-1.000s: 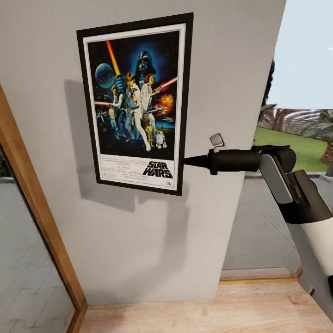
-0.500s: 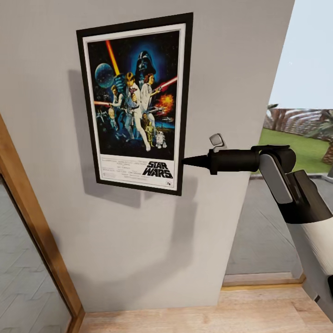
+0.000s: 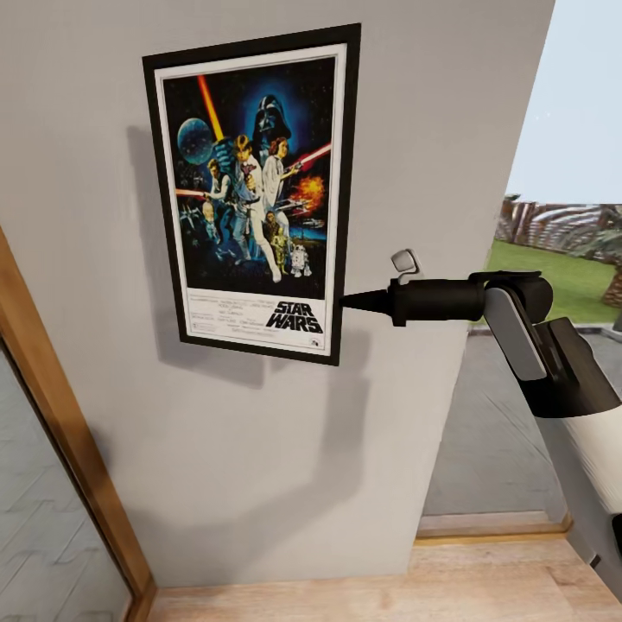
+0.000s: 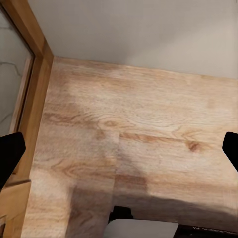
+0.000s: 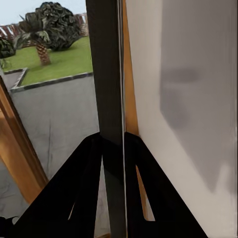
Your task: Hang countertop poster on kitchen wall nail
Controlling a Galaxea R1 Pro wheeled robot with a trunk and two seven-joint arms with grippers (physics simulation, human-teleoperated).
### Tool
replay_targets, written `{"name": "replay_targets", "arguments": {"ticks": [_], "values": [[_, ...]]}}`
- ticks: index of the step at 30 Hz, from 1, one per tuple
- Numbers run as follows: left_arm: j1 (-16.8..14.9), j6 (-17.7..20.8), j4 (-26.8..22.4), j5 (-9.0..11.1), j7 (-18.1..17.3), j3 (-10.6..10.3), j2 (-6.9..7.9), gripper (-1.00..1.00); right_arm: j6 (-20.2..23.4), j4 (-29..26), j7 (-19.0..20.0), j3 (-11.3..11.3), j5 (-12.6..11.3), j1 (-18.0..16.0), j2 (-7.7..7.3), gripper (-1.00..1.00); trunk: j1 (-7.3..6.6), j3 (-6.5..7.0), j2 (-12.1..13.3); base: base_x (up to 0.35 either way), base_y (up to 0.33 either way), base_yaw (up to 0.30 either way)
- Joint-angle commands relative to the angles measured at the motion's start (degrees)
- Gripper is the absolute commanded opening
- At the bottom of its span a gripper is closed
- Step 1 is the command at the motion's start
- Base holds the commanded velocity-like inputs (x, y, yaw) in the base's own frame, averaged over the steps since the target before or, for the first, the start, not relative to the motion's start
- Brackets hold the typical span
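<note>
The right tool [image 3: 352,301] stays pinched on the right edge of the tall black-framed Star Wars poster [image 3: 255,190]. The camera and poster have slid together; the poster sits flat against the light-grey wall [image 3: 259,449], probably ready to hang. The left tool [image 4: 119,148] is spread open above the wooden floor [image 4: 139,129].

We record the poster [image 3: 255,192] upright against the light-grey wall, its long sides vertical with a slight tilt, casting a shadow on the wall to its left and below. It has a thin black frame, a white border, dark blue artwork with figures and a red beam, and a black "STAR WARS" title at the bottom. In the right wrist view we see its black edge [image 5: 110,99] end-on, clamped between two dark fingers at its lower right side.
</note>
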Motion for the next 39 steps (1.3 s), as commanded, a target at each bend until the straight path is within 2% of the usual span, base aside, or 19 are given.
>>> {"name": "replay_targets", "arguments": {"ticks": [1,13,39], "values": [[0.01,-0.08,-0.02,-0.01,-0.34,0.18,-0.03,1.0,0.25,0.02,0.11,0.05,-0.17,-0.03,-0.03,-1.0,0.04,-0.01,-0.02,0.253,0.0,0.0],[0.01,-0.08,-0.02,-0.01,-0.32,0.18,-0.04,1.0,0.24,0.02,0.11,0.05,-0.17,-0.03,-0.03,-1.0,0.04,-0.01,-0.02,0.263,0.0,0.0],[0.01,-0.11,-0.28,-0.01,-0.39,0.18,-0.1,1.0,0.21,-0.01,0.02,-0.04,-0.09,-0.03,-0.08,-1.0,0.04,-0.01,-0.02,0.009,0.0,0.0]]}}
